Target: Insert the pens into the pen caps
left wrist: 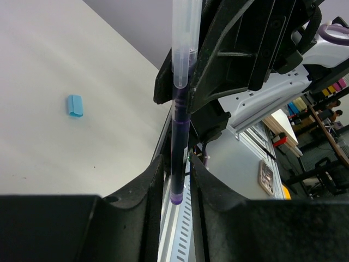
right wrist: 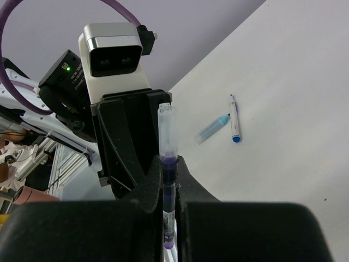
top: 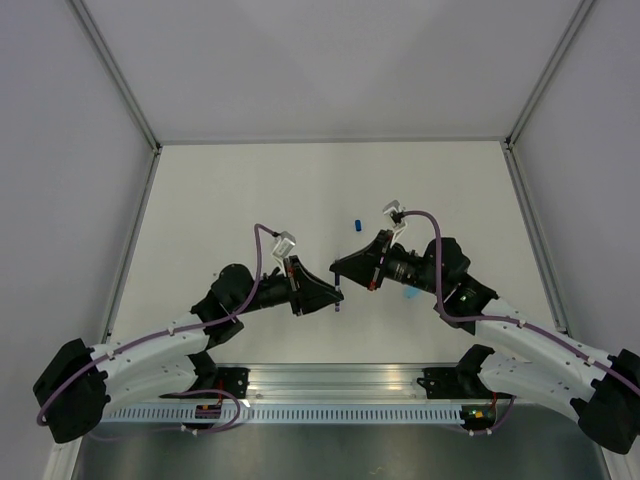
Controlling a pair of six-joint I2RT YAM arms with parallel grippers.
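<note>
Right of the middle, on the bench (left wrist: 49, 164): a light blue cap (left wrist: 75, 105), lying alone, well apart from anything held.

Next, at the left gripper (left wrist: 178, 180): flanks the dark end of the purple pen (left wrist: 180, 114) with jaws set narrowly apart. Impossible to tell whether pinching or merely bracketing. Carries the pen off the bench, bridging the two grippers above the near middle of the surface.

To the right, at the right gripper (right wrist: 169, 166): clamps fully shut on that same pen, with the clear end poking out beyond the fingertips.

Risks a drop if the left side lets go while the right-hand pinch sits away from the barrel's balance point. Likely pivots in the jaws, slides out and lands on the bench or on the slotted rail (top: 340, 385) at the near edge. Risks levering the pen loose too, should either arm pull away at a slant while both bear on it. Risks finger-on-finger contact as well, with the two grippers standing almost touching.

On the left, on the bench: a white pen (right wrist: 234, 118) with a translucent blue piece (right wrist: 211, 130) just beside it, cap or pen hard to say. Easy to knock or set rolling with a sweeping arm, and thin enough to squirt out of a hasty pinch.
</note>
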